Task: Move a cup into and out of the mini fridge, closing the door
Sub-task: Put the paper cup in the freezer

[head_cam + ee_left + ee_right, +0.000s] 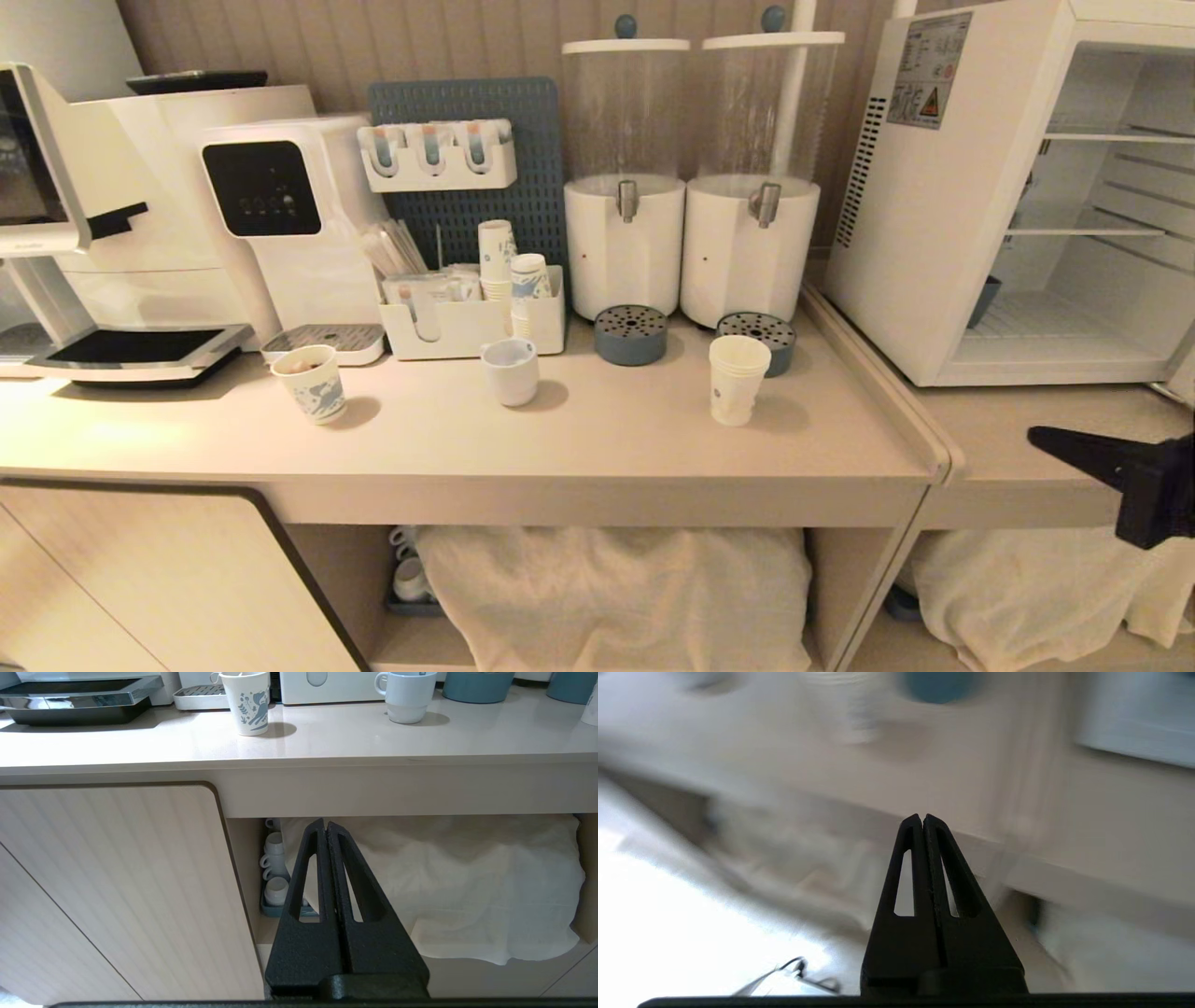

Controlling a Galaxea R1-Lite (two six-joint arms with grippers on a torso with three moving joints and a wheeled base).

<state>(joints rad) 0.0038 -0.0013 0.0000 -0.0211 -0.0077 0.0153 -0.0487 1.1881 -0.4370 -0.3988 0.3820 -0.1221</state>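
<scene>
A: Where is the cup [738, 378]?

B: It stands on the counter [607, 429], in front of the two big drink jars, well apart from the mini fridge [943, 187]. Nothing touches it.

A: Why is the fridge showing its shelves?

B: Its front is open, so I think the cup can go straight in. I can't see the door.

A: And the arms?

B: The right gripper [1038, 436] is by the counter edge near the fridge, fingers pressed together, holding nothing. The left gripper [325, 826] waits low by the cupboard, also pinched closed.
</scene>
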